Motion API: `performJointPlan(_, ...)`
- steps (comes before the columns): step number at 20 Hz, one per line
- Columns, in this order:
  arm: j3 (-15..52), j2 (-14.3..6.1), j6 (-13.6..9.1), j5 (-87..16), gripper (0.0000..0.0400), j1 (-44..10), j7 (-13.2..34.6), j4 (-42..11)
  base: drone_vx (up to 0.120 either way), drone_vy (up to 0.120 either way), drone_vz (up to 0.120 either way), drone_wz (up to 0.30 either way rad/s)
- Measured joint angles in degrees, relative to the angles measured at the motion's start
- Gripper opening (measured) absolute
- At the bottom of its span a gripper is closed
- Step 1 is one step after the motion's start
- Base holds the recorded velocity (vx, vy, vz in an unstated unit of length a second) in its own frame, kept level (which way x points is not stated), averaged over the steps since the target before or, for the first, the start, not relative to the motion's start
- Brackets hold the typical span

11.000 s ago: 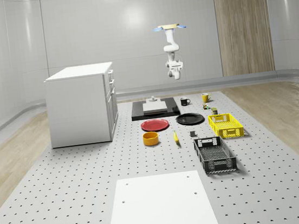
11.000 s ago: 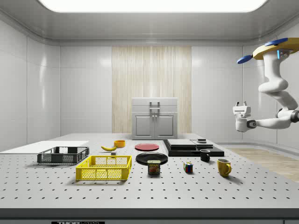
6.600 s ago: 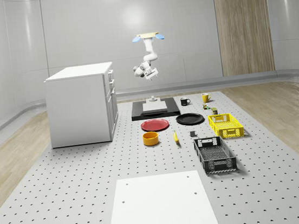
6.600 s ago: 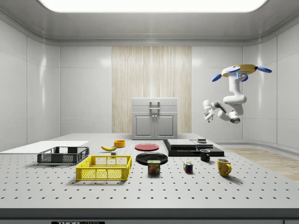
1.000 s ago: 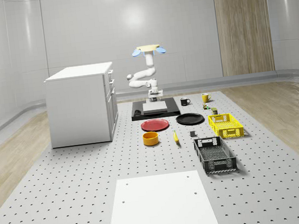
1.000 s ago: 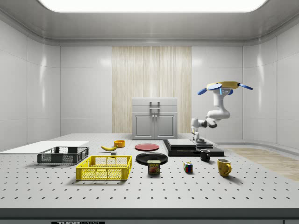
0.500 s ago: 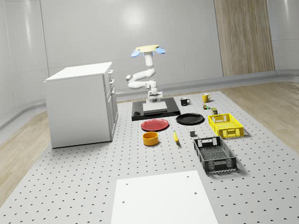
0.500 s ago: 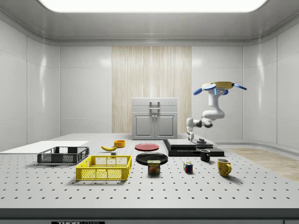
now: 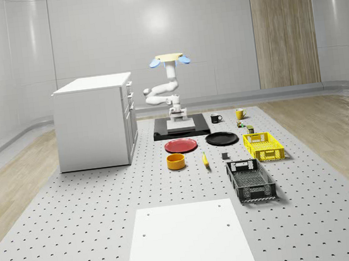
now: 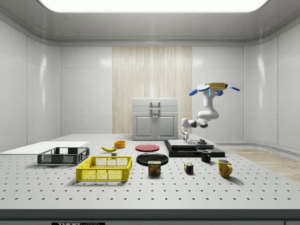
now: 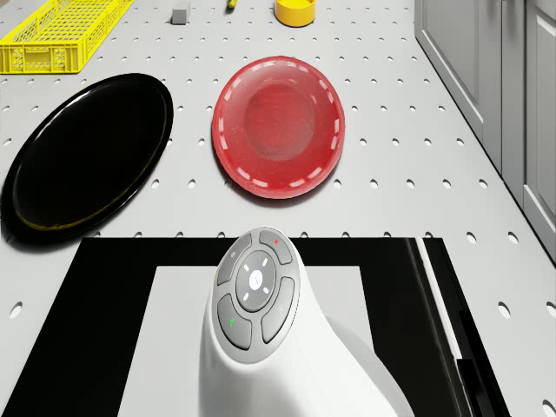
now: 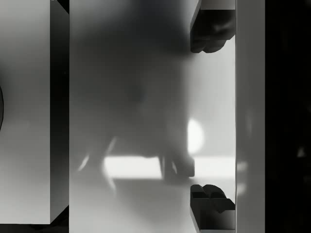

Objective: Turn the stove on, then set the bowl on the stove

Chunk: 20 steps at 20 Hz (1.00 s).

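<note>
Perforated bench [image 9: 75, 206]: my drone [image 10: 209, 87] hovered over stove [image 9: 160, 134]; end effector [image 10: 185, 137] had shifted off far-edge switch toward 6 o'clock, wide open, empty. Bowl [image 9: 176, 161] next, probably.

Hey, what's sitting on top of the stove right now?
The tool hangs just above the stove and its pale plate, nothing resting there. The arm covers part of the plate. The orange bowl sits apart.
</note>
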Motion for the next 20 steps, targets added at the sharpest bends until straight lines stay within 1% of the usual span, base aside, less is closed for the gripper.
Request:
performJointPlan(1,0.0,0.0,0.0,0.0,0.04,0.0,0.0,0.0,0.12,-0.12,0.0,0.0)
performJointPlan(20,0.2,-0.8,0.8,0.4,0.04,-0.4,0.4,0.1,0.12,0.0,0.0,0.0)
